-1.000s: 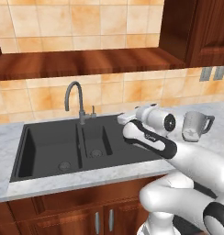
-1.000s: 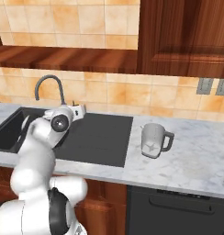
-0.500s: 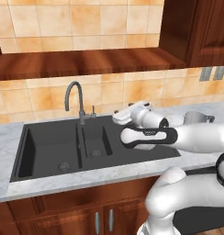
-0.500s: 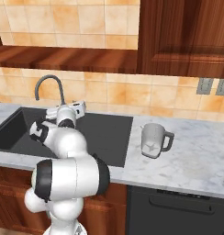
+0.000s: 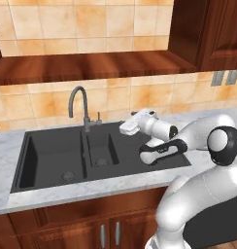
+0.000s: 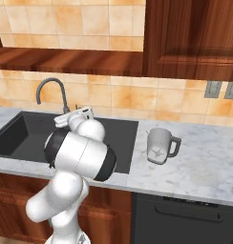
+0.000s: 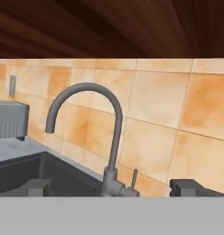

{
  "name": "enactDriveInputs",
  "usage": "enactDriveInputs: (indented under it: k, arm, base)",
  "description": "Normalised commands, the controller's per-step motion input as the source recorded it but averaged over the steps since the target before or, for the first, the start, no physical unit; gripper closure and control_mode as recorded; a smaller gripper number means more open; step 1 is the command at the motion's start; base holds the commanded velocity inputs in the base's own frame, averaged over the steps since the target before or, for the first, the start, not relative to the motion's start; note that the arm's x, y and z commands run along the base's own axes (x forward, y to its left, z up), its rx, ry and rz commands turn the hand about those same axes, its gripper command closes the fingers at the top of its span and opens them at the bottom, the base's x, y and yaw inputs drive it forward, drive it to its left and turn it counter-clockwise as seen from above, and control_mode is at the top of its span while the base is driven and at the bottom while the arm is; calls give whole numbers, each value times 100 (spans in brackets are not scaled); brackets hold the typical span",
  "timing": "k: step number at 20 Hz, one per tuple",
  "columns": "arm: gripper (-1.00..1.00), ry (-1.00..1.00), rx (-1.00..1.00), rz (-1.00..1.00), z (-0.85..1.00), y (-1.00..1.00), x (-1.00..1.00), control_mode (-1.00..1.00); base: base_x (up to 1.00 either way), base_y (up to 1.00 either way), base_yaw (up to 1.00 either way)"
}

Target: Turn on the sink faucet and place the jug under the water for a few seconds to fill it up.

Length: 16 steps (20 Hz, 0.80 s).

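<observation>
Left base view: gripper (image 5: 126, 127) beside sink faucet (image 5: 80, 108), over the sink (image 5: 52, 155); no water running.
Right base view: jug (image 6: 160, 146) on counter, well apart.
Hand view: fingertips (image 7: 189, 187) spread, empty, lever (image 7: 133, 179) between. Faucet step; next, nudge lever.

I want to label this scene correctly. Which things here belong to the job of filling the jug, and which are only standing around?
For the job:
sink faucet, no stream showing
jug, on the counter right of the sink
sink
gripper, aimed at the faucet, fingers apart

Only standing around:
wall outlets
grey toaster-like appliance
</observation>
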Motion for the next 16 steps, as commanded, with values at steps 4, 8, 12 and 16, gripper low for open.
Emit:
enactDriveInputs:
  k: [4,8,12,16]
  arm:
    - [-100,4,0,6,0,26,31,-100]
    - [-100,5,0,6,-5,27,28,-100]
    - [-100,2,0,7,-24,28,18,-100]
    - [-100,0,0,8,-40,26,9,-100]
  base:
    - [0,0,0]
    - [0,0,0]
    - [0,0,0]
    - [0,0,0]
